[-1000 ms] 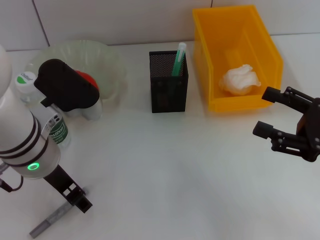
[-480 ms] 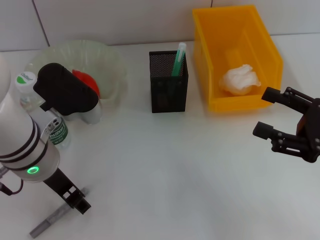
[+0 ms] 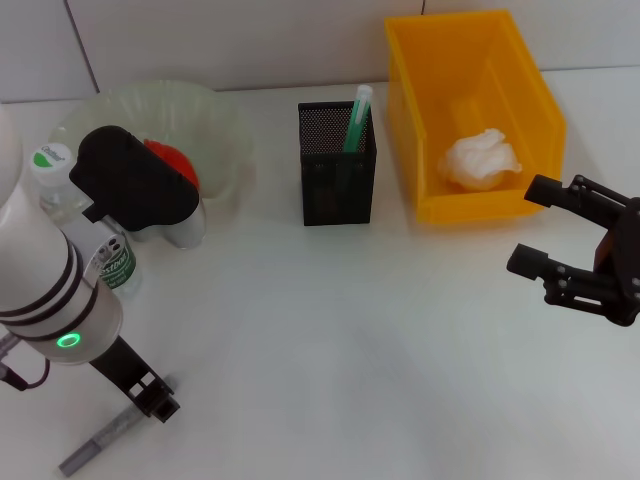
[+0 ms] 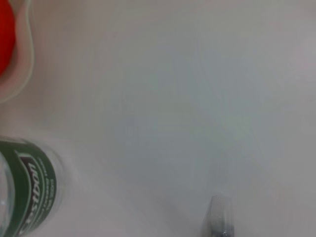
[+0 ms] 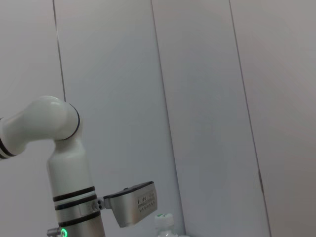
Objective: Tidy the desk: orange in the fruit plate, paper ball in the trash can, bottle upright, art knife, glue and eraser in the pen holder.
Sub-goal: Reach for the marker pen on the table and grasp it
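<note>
The grey art knife lies flat at the table's front left, and its tip shows in the left wrist view. My left gripper hangs right over its far end. The bottle stands upright beside the fruit plate, which holds the orange. In the left wrist view the bottle and orange show at the frame's edge. The paper ball lies in the yellow trash can. A green glue stick stands in the black mesh pen holder. My right gripper is open, in front of the trash can. The eraser is out of view.
The bottle's white and green cap shows behind my left arm. A grey panelled wall and my left arm fill the right wrist view.
My left arm has shifted slightly, uncovering more of the orange, and its gripper has partly closed over the art knife. The knife and my right arm have not moved.
</note>
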Controlling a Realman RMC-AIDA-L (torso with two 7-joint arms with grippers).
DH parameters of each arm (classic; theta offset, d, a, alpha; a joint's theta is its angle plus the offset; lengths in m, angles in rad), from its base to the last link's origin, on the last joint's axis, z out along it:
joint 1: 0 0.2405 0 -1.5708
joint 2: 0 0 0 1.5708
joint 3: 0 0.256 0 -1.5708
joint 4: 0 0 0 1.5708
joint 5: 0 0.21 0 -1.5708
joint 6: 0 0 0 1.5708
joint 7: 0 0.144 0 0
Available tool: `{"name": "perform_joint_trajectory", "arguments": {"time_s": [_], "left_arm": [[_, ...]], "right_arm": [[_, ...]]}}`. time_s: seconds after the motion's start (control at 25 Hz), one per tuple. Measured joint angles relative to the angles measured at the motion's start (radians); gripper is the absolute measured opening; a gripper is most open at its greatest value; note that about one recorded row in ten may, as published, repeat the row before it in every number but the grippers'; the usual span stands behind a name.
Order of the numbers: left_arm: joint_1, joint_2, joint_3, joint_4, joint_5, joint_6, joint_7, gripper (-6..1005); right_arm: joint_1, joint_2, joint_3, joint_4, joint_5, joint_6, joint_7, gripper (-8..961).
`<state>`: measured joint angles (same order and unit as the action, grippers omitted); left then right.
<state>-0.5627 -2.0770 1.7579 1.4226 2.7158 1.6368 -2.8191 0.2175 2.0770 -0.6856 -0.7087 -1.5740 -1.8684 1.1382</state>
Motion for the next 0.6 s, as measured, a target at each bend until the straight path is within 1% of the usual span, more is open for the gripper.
{"name": "perform_joint_trajectory", "arguments": {"time_s": [0.28, 0.6], "left_arm": [[-0.011, -0.002, 0.005, -0.036, -0.007, -0.006, 0.001, 520], [-0.016, -0.002, 0.011, -0.042, -0.016, -0.017, 0.002, 503]], "right_arm": [[0.002, 0.0, 0.0, 0.0, 0.0, 0.0, 0.0, 832], [0.001, 0.0, 0.0, 0.0, 0.003, 0.0, 0.002, 832]]}}
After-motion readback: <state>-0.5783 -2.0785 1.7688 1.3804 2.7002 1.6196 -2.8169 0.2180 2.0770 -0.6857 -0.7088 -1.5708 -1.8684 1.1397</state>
